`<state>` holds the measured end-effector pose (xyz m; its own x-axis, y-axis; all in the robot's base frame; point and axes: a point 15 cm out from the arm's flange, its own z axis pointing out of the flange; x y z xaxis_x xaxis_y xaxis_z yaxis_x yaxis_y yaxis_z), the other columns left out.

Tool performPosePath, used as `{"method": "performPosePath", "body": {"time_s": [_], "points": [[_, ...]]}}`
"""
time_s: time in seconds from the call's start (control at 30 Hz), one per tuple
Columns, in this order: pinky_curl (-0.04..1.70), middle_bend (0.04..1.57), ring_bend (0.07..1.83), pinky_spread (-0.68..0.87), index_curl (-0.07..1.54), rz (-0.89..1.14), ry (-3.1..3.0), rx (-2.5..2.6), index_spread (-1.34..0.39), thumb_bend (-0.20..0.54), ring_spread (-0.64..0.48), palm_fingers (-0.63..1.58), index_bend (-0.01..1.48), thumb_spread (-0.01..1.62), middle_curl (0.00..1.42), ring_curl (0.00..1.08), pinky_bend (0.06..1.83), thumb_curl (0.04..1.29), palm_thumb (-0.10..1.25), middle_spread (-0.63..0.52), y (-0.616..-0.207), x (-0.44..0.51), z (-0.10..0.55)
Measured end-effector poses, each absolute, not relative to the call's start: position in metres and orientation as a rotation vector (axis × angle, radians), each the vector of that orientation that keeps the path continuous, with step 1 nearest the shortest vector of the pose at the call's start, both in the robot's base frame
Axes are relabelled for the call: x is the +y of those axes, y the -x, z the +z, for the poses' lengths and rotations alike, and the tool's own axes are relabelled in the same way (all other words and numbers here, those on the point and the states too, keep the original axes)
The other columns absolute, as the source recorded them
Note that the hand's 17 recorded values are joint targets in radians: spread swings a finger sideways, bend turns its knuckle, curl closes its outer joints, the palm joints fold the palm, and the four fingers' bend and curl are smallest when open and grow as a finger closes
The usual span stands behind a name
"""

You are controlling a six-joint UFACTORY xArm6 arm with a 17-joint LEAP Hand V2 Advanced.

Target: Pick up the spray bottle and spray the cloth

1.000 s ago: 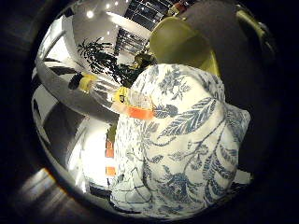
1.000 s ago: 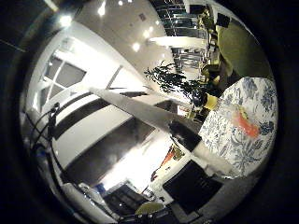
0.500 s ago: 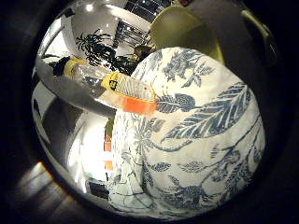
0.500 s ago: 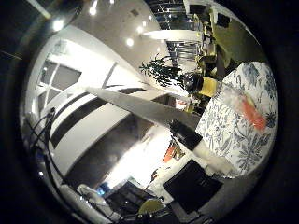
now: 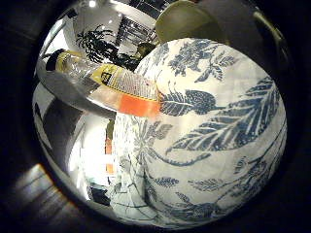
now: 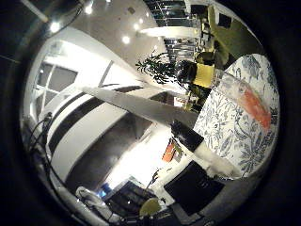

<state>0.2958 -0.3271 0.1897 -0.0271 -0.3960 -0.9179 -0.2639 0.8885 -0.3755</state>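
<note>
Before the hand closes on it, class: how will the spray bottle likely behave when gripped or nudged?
The spray bottle stands upright on the patterned cloth, so a nudge may tip it over. Its clear body looks like smooth plastic, probably slippery. The soft cloth might damp sliding a little.

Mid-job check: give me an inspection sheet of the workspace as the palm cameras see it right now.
Surface: covered by the leaf-print cloth; the bare surface itself not seen.
Job's things: spray bottle stands upright on the cloth, clear body, yellow label, orange liquid at one end, dark cap end at the top. Cloth fills much of the little-finger view, so it is close to the palm.
Clutter: nothing seen on the cloth besides the bottle and a crumpled pale cloth with dark grid lines.
Hand: a white and black finger crosses the thumb-side view; open or shut cannot be told; not on the bottle.
Cables: left out.
Surroundings: indoor room, potted plant, ceiling lights, yellow-green chair.
</note>
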Motion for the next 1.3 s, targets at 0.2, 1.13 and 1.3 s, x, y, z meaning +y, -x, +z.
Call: {"method": "performPosePath", "body": {"time_s": [0.2, 1.13, 1.3], "points": [[0.32, 0.42, 0.65, 0.28, 0.34, -0.118, 0.528, 1.623, -0.15, -0.022, 0.05, 0.23, 0.17, 1.03, 0.41, 0.36, 0.55, 0.47, 0.84, 0.06, -0.302, -0.338, 0.193], [0.28, 0.48, 0.64, 0.30, 0.36, -0.035, 0.592, 1.638, -0.15, -0.023, 0.06, 0.29, 0.18, 1.03, 0.43, 0.36, 0.52, 0.47, 0.83, 0.03, -0.358, -0.326, 0.197], [0.27, 0.50, 0.66, 0.28, 0.37, -0.010, 0.605, 1.650, -0.15, -0.022, 0.05, 0.33, 0.18, 1.04, 0.44, 0.37, 0.51, 0.47, 0.82, 0.02, -0.369, -0.320, 0.195]]}}
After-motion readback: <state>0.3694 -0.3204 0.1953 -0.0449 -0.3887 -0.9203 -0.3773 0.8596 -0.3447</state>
